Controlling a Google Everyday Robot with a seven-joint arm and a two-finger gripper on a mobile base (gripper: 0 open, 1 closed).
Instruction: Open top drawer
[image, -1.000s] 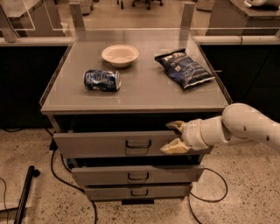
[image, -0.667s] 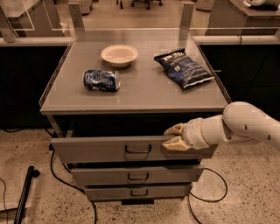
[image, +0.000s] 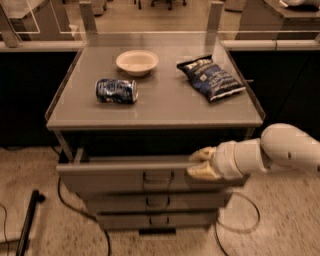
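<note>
The top drawer (image: 110, 179) is the widest grey metal drawer, with a small dark loop handle (image: 157, 176) at its centre. It stands partly pulled out from the cabinet, with a dark gap behind its front. My gripper (image: 201, 163) is at the drawer front's top edge, right of the handle. One cream finger (image: 204, 153) sits over the edge and the other (image: 201, 173) lies against the front face, so they clamp the front. My white arm (image: 280, 150) comes in from the right.
On the cabinet top (image: 160, 107) lie a blue can (image: 116, 91) on its side, a white bowl (image: 137, 62) and a dark chip bag (image: 211, 77). Two narrower drawers (image: 155, 201) sit shut below. A black pole (image: 27, 225) and cables lie on the floor.
The top drawer has slid further out toward the camera, and my gripper has moved with it, toward the front. The things on top have not moved.
</note>
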